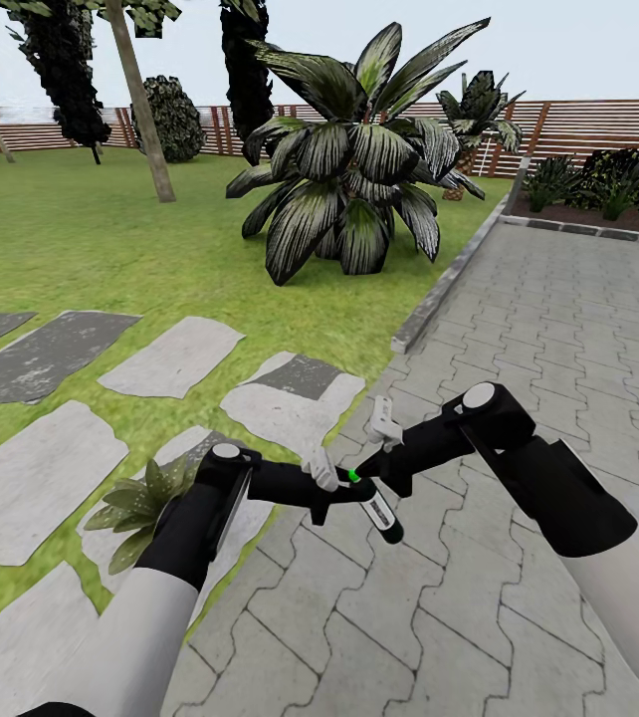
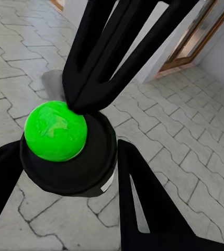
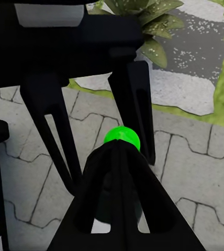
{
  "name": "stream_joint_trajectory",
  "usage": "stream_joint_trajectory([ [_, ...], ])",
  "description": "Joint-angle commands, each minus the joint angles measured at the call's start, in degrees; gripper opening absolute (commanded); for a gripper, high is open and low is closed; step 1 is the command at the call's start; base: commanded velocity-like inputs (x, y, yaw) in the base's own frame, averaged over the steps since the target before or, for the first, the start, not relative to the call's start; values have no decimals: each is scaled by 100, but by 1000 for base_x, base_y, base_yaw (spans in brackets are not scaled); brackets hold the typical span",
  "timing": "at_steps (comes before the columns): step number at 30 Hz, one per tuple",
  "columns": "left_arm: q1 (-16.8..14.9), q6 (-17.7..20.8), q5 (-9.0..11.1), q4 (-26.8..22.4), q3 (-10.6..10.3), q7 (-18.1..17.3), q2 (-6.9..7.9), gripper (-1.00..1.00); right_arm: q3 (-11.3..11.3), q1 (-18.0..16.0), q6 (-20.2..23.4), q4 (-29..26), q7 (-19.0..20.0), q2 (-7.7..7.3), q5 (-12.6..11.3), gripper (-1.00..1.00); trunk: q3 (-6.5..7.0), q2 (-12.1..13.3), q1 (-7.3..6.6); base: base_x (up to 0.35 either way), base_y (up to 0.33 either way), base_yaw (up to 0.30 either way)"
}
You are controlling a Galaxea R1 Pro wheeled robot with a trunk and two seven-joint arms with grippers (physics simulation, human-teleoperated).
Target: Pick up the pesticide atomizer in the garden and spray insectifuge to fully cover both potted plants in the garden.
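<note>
Low over the grey paving [image 1: 519,329], the left gripper [image 1: 331,488] pinches the pesticide atomizer [image 1: 379,510], and the right gripper [image 1: 384,430], fingers pressed together, touches its green button [image 2: 55,130]. A potted plant [image 1: 140,503] sits near left. Open paving runs far right, edged by lawn [image 1: 110,249] and a palm [image 1: 359,159].

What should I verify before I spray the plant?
1. Atomizer gripped between the left tool's fingers: ok.
2. Right tool shut, its tip on the green button: ok.
3. Nozzle aimed at the potted plant: cannot tell.
4. Atomizer close over the plant: not ok; it hangs over the paving, and the plant sits beside the left arm.
5. Where the second plant is: cannot tell.
</note>
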Motion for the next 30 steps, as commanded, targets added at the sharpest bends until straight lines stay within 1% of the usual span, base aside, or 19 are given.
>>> stream_joint_trajectory([
  [1,-3,62,-17,-6,7,-35,-4,-100,4,-6,42,-8,48,-1,53,-100,-5,-2,-1,0,0,0],
  [5,-3,64,4,-5,7,-34,-4,-100,3,-6,42,-8,47,2,83,-100,-5,-2,-1,0,0,0],
  [8,-3,64,13,-6,7,-40,-4,-100,-3,-6,42,-8,51,18,256,-100,-5,-2,-1,0,0,0],
  [11,-3,64,17,-5,7,-42,-4,-100,-9,-6,42,-8,54,34,314,-100,-5,-2,-1,0,0,0],
  [30,-3,53,-6,37,0,-9,-4,-100,-14,-18,42,-8,64,52,343,-100,-5,-2,-1,0,0,0],
])
